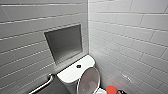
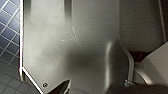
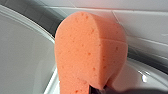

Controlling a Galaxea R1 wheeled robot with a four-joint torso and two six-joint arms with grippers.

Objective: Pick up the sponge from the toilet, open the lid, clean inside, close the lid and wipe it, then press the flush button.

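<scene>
One sponge, orange, porous, pinched at its base by right pincer. In head view it sits at 4 o'clock of lid, just beside rim. Left pincer: spread or pressed together, cannot tell. Lid raised, inner face showing. Toilet white, glossy. Flush button mid tank top, 11 o'clock of lid. Grab bar at 8 o'clock. Grey wall niche at 11 o'clock, farthest.
</scene>
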